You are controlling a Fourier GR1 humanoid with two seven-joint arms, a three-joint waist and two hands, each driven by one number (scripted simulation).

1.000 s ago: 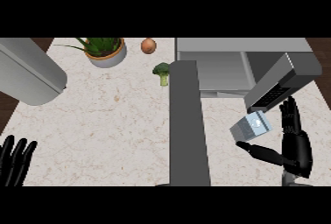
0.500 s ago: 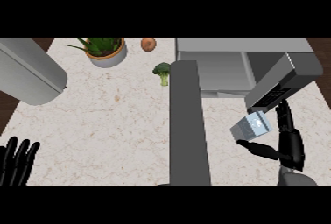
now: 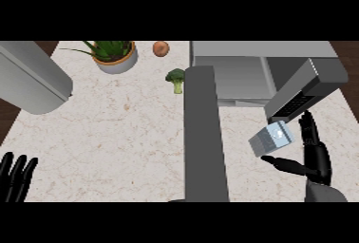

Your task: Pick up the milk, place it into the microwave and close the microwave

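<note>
The milk [image 3: 272,139], a small pale blue-grey carton, stands on the counter just in front of the microwave [image 3: 242,71], whose cavity faces me. The microwave's door [image 3: 206,137] hangs open as a long grey slab reaching toward me, left of the carton. My right hand [image 3: 314,152] is open beside the milk: straight fingers run along its right side and the thumb reaches under its near edge. I cannot tell whether they touch it. My left hand [image 3: 15,176] rests open at the lower left edge.
A slanted grey panel with a dark keypad [image 3: 303,92] juts out just above the milk. A potted plant [image 3: 112,54], an egg-like brown object [image 3: 160,48] and a broccoli floret [image 3: 176,79] sit at the back. A large grey appliance [image 3: 32,78] fills the upper left.
My right hand has shifted slightly left and forward, closing in on the milk's right side. The milk and my left hand have stayed put.
</note>
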